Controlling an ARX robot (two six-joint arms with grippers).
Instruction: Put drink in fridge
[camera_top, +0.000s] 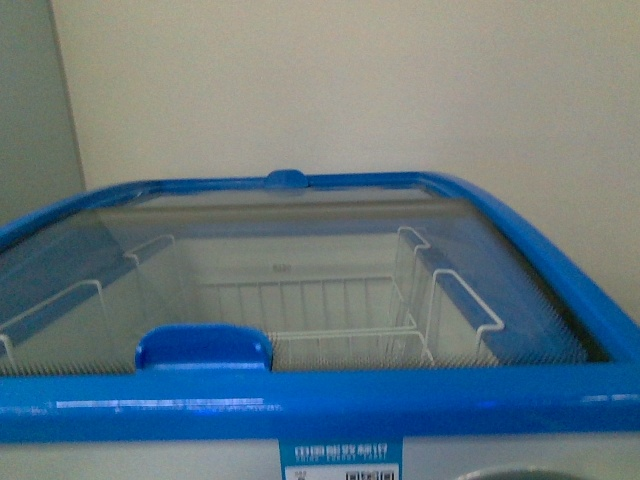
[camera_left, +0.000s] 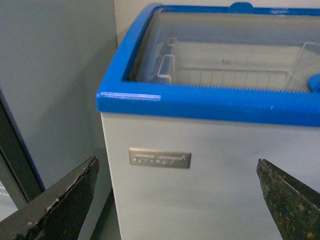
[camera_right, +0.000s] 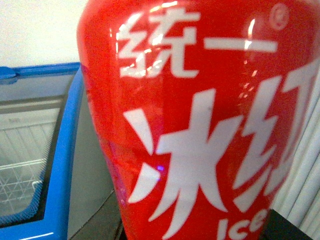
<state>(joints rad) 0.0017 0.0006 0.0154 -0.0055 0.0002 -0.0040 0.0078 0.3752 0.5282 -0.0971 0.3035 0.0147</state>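
Note:
The drink (camera_right: 200, 125) fills the right wrist view. Only its red label with white lettering shows, and my right gripper is shut on it with its dark fingers partly showing on both sides of the bottle. The fridge (camera_top: 320, 400) stands right in front, a white chest with a blue rim. Its glass lid (camera_top: 300, 270) lies over white wire baskets (camera_top: 310, 320), with a blue handle (camera_top: 203, 348) at the near edge. My left gripper (camera_left: 175, 210) is open, low before the fridge's white front wall (camera_left: 210, 190), its dark fingers (camera_left: 65, 200) spread wide with nothing between them.
A grey cabinet (camera_left: 50, 75) stands close to the fridge's left side. A pale wall (camera_top: 350, 90) rises behind it. A white ribbed surface (camera_right: 305, 165) shows beside the drink. A small metal plate (camera_left: 160, 158) sits on the fridge front.

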